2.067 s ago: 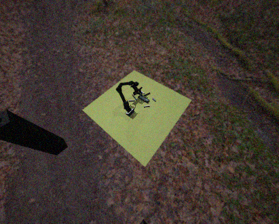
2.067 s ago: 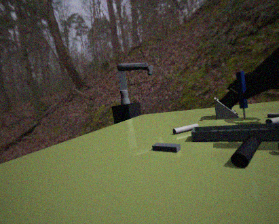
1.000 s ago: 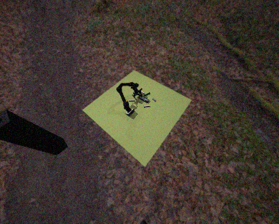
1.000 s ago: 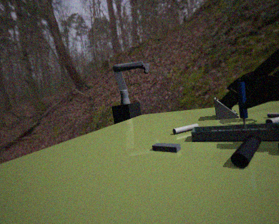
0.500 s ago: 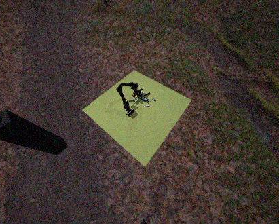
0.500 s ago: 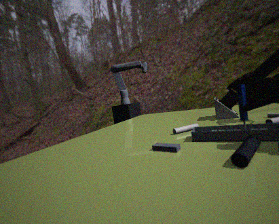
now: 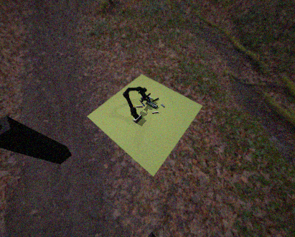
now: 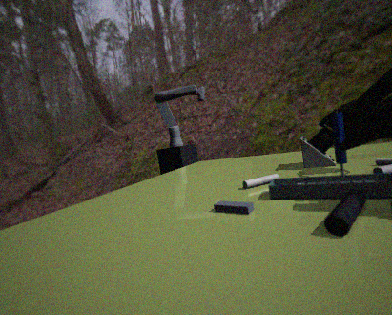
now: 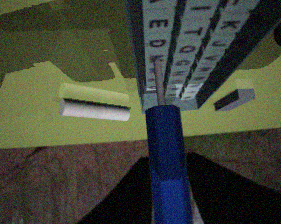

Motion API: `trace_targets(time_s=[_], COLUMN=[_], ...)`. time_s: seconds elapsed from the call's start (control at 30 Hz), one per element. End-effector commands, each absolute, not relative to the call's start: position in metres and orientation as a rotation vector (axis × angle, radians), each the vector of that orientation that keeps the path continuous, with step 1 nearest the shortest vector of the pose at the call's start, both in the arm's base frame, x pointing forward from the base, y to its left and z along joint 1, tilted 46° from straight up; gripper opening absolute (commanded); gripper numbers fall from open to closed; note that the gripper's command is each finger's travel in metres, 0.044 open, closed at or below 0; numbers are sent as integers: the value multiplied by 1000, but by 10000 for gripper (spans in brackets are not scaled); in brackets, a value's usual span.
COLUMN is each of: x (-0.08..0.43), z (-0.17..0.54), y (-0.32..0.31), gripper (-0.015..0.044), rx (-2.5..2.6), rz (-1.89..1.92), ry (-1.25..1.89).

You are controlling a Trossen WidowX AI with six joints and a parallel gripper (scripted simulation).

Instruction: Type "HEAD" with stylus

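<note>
My gripper (image 8: 340, 125) (image 9: 167, 163) is shut on the blue stylus (image 8: 340, 143) (image 9: 165, 135), which stands nearly upright with its thin grey tip down. The dark keyboard (image 7: 152, 104) (image 8: 319, 190) (image 9: 190, 105) has pale lettered keys in several rows. In the wrist view the tip overlaps the key beside D in the left row, on the side towards the keyboard's near end, and partly hides its letter. In the exterior view the tip ends at the keyboard's back edge. I cannot tell whether it touches or presses a key.
A white cylinder (image 8: 260, 180) (image 9: 93, 110) and a small grey block (image 8: 234, 207) (image 9: 236, 99) lie on opposite sides near the keyboard's end. A black cylinder (image 8: 345, 215) lies before the keyboard. More rods lie at the right in the exterior view, where a grey wedge-shaped plate (image 8: 315, 157) stands behind.
</note>
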State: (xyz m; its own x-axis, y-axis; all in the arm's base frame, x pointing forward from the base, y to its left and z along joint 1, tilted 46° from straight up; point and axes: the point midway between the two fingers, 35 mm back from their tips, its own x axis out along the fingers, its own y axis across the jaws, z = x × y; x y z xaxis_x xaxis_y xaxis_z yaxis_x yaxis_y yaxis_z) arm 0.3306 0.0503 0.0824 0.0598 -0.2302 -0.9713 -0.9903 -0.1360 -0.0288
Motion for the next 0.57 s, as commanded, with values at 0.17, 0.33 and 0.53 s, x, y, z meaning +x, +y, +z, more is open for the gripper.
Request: trace_targets(time_s=[0.17,0.33,0.53], x=[333,333,333], z=[100,99,99], y=[33,34,34], gripper=[81,81,81], rx=[-1507,-1499,-1499], rz=[1141,1135,1135], ry=[1280,1278,1278])
